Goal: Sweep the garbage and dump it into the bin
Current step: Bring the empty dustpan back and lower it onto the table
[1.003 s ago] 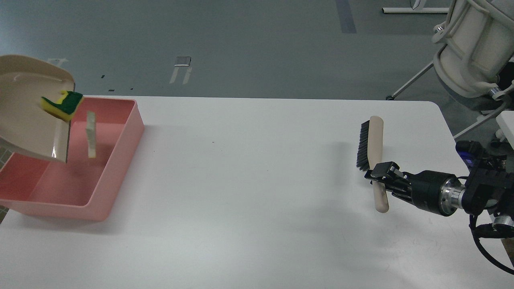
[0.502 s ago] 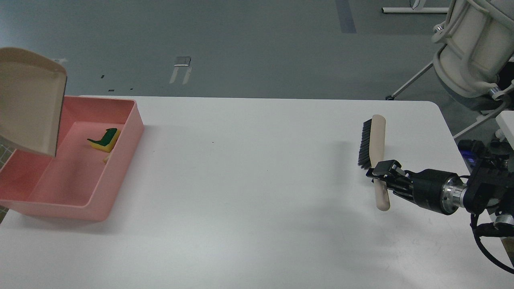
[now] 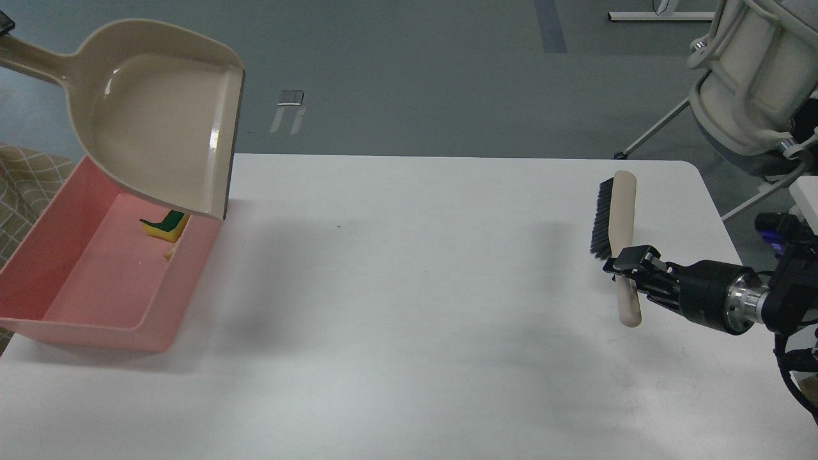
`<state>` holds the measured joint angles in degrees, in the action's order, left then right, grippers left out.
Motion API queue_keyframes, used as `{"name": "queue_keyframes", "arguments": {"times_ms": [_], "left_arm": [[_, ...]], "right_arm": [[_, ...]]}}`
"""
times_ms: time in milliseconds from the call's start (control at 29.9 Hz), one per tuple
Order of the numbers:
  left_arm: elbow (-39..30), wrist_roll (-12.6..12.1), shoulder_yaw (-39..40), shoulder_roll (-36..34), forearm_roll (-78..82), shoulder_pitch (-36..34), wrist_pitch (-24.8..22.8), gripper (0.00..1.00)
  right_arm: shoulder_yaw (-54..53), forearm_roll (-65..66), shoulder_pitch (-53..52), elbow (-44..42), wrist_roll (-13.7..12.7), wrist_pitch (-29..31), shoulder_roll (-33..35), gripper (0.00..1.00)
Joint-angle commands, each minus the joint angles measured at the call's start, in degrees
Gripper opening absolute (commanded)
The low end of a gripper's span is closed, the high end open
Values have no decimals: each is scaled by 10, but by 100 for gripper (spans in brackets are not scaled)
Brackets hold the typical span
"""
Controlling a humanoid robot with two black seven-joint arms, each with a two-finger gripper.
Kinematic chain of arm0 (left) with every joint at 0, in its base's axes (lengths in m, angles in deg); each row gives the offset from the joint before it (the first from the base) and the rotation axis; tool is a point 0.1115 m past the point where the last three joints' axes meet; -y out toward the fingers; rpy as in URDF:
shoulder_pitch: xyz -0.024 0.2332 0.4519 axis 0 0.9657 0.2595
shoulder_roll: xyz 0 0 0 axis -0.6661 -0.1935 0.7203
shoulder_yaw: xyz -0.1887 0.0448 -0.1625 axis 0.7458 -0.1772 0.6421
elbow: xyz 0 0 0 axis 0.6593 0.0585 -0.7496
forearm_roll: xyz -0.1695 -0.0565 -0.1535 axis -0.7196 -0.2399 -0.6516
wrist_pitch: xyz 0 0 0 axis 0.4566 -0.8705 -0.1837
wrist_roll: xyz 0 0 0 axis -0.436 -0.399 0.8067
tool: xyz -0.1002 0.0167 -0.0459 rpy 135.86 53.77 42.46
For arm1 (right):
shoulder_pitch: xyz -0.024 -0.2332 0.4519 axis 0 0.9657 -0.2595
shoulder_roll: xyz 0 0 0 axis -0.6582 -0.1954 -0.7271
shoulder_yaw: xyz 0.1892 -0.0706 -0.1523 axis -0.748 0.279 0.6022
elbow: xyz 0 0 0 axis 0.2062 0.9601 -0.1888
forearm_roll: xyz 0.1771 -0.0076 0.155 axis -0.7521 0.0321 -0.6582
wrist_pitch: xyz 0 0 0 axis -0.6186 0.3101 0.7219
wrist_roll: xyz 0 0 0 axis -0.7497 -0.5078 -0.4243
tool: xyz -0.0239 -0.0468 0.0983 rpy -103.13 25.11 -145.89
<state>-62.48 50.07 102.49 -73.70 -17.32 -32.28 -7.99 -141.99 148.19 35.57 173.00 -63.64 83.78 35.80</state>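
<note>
The pink bin (image 3: 96, 333) stands at the table's left end. In it, the yellow sponge with green backing (image 3: 165, 225) lies by the right wall. Just below it a small tan bit (image 3: 169, 253) shows, perhaps the white slice; most of it is hidden. The beige dustpan (image 3: 160, 121) hangs empty in the air over the bin's far right corner, mouth facing right. Its handle runs off the left edge, where my left gripper is out of view. My right gripper (image 3: 629, 273) is shut on the handle of the beige brush (image 3: 618, 214), bristles facing left, at the table's right side.
The white table (image 3: 409, 287) spans the view; its right edge lies just past the brush. A white chair-like frame (image 3: 748, 76) stands beyond the far right corner. A tan patterned surface (image 3: 25, 179) shows left of the bin.
The sponge and slice fell from the dustpan into the bin. The dustpan then swung up and to the right, levelling out. The right gripper and brush shifted a little right.
</note>
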Motion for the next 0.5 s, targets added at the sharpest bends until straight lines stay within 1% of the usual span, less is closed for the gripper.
{"name": "queue_keyframes", "arguments": {"times_ms": [0,67,100,134,201,334,401,468], "left_arm": [[-54,-74,-41,87,-4,-48,-3,0],[-58,-89,-82,117,2,-80,-2,0],[-59,-95,-125,140,5,-116,0,0],[-59,-96,-165,158,9,-150,1,0],[-60,-94,-205,174,9,-175,5,0],[-58,-95,-227,190,10,-181,11,0],[-42,-96,-231,197,11,-178,16,0],[-29,-96,-243,219,13,-182,17,0]], "right_arm": [[0,3,2,0,0,0,4,0],[-1,3,2,0,0,0,5,0],[-1,4,2,-1,0,0,6,0],[-1,4,2,-1,0,0,15,0],[-1,3,3,-1,0,0,34,0],[0,3,9,-5,3,0,66,0],[-1,3,16,-5,16,0,81,0],[-2,3,17,-2,22,0,88,0]]}}
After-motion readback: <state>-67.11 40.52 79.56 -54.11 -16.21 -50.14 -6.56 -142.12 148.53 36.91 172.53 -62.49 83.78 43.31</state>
